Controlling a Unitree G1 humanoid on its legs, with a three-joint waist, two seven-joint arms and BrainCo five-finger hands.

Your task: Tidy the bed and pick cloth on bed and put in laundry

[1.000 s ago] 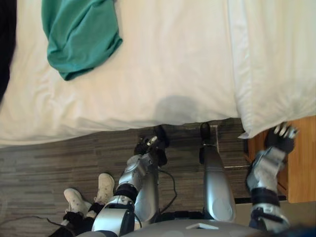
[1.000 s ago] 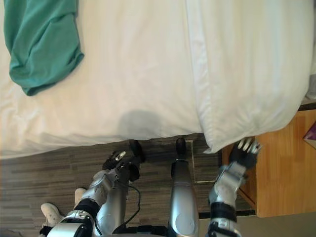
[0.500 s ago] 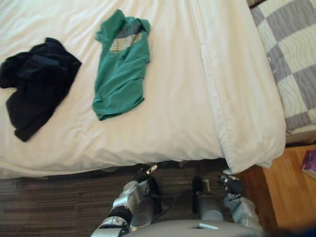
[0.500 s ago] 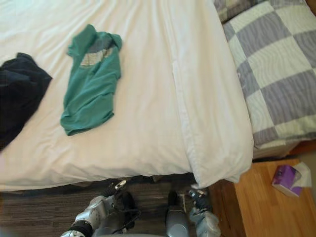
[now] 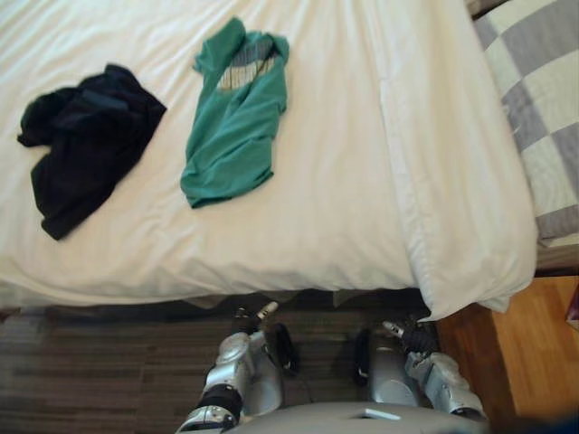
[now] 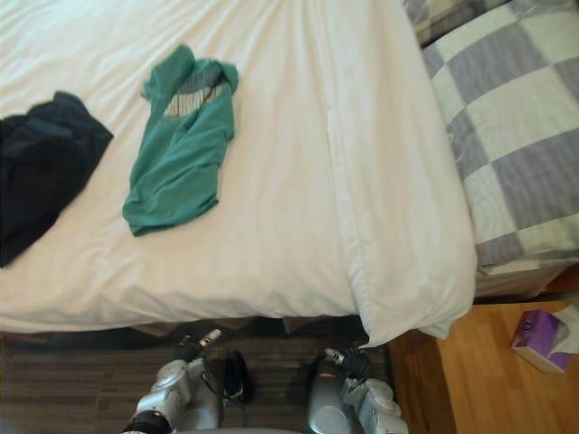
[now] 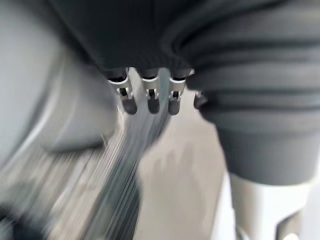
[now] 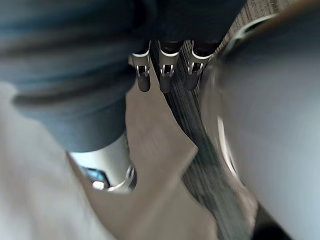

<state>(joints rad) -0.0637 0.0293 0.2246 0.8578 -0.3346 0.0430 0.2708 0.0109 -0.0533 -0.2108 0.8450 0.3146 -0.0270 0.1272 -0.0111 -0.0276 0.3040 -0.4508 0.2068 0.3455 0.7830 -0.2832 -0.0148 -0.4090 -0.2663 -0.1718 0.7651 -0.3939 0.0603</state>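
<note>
A green shirt [image 5: 233, 122] lies crumpled on the white duvet [image 5: 353, 190], left of the bed's middle. A black garment [image 5: 86, 149] lies bunched further left, apart from the shirt. Both my hands hang low at the bed's near edge, over the floor. My left hand [image 5: 246, 323] is open below the duvet's edge, its fingers [image 7: 149, 97] straight and empty. My right hand [image 5: 418, 336] is open just under the duvet's hanging corner [image 5: 470, 289], fingers [image 8: 166, 75] straight, with nothing in them.
Grey and white checked pillows lie at the bed's right end. A wooden surface [image 6: 470, 371] at the lower right carries a purple tissue box [image 6: 540, 339]. Dark striped flooring [image 5: 90, 362] runs along the bed's near side.
The camera has tilted up, bringing the black garment and checked pillows into view. My right hand has dropped from the duvet corner and its fingers have straightened. The left hand stays low.
</note>
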